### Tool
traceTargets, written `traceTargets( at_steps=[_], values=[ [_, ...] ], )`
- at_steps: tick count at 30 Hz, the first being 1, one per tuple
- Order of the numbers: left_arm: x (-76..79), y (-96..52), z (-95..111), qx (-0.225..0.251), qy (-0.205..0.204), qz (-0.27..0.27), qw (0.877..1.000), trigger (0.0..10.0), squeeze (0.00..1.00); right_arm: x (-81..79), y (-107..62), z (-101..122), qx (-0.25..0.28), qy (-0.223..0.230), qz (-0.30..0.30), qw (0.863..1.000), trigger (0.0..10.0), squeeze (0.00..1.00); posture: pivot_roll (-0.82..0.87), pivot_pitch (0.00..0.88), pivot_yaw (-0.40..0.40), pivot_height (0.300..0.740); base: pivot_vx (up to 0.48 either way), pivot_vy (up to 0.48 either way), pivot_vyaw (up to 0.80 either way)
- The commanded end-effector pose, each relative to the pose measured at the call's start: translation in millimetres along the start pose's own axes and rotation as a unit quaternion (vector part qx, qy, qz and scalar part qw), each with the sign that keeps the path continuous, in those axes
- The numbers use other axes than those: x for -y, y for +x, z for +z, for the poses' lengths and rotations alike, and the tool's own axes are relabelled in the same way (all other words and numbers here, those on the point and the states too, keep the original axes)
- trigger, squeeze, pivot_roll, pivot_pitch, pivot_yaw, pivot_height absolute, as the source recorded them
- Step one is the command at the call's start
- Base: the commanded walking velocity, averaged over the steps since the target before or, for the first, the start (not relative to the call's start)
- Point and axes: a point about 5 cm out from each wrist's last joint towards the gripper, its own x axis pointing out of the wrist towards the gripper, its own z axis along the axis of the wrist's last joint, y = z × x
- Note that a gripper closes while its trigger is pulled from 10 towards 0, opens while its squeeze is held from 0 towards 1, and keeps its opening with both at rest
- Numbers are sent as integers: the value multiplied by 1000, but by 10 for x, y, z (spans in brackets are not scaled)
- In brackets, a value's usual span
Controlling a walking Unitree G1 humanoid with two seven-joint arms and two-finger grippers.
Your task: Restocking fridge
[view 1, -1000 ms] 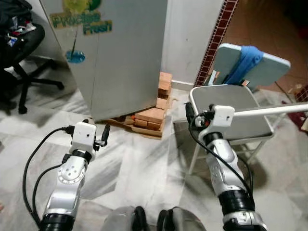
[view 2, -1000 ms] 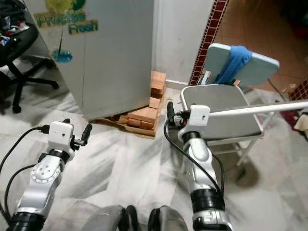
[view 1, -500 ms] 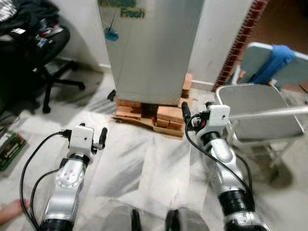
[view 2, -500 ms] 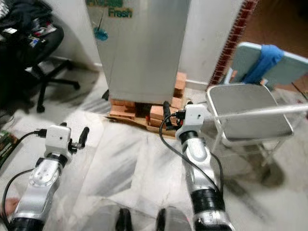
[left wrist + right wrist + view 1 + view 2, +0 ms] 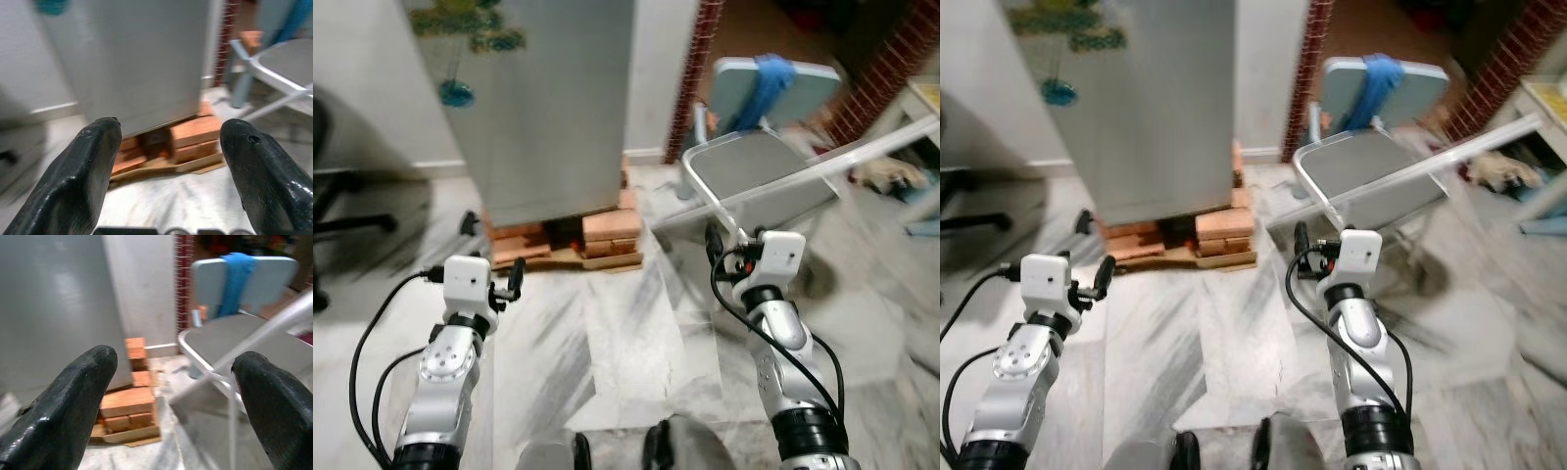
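Observation:
The grey fridge [image 5: 543,108] stands shut ahead of me, with a green and blue sticker on its door. It rests on a stack of orange bricks [image 5: 592,227] over cardboard. My left gripper [image 5: 514,277] is held out low over the marble floor, short of the fridge's base; in the left wrist view the left gripper [image 5: 166,128] is open with nothing between its fingers. My right gripper [image 5: 713,243] hangs in front of a folding chair [image 5: 759,168]; in the right wrist view the right gripper [image 5: 176,360] is open and holds nothing.
A blue cloth [image 5: 769,80] hangs over the chair's back. A white bar [image 5: 847,157] slants across the chair's seat. A brick pillar [image 5: 690,69] stands right of the fridge. An office chair's base [image 5: 347,225] shows at the far left. My feet [image 5: 612,452] stand on the marble floor.
The camera has swung, so the fridge and the chair now sit higher and further left in the picture. Both arms have moved and turned with the grippers open.

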Motion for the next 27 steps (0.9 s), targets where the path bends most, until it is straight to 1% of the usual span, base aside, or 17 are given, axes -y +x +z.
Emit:
traceTargets(
  at_steps=[1, 4, 12, 13, 20, 22, 27],
  values=[
    [97, -20, -52, -8, -8, -12, 1000, 10000, 0, 65, -8, -12, -7, 1, -14, 1000, 10000, 0, 65, 86, 3, 740, 0, 480, -800],
    [122, -11, -40, -6, -11, -13, 1000, 10000, 0, 44, 8, 3, -4, -1, -9, 1000, 10000, 0, 66, 90, 2, 740, 0, 480, -800],
    [99, 17, -18, -1, -6, -13, 1000, 10000, 0, 26, 15, 4, -4, 1, -6, 1000, 10000, 0, 69, 96, 6, 740, 0, 480, -800],
    [98, 19, -18, -2, -7, -12, 1000, 10000, 0, 24, 18, 3, -4, 2, -5, 1000, 10000, 0, 69, 97, 7, 740, 0, 480, -494],
    [123, 21, -15, -1, 11, -23, 1000, 10000, 0, 19, 21, 7, -4, 5, -5, 1000, 10000, 0, 68, 95, 9, 740, 0, 473, 0],
    [115, 20, -18, -2, 10, -21, 1000, 10000, 0, 21, 23, 6, -4, 6, -6, 1000, 10000, 0, 69, 95, 10, 740, 0, 465, -600],
    [35, 22, -20, -3, 13, -10, 1000, 10000, 0, 15, 33, 8, -4, 3, -4, 1000, 10000, 0, 75, 94, 8, 740, 0, 465, -773]
  ],
)
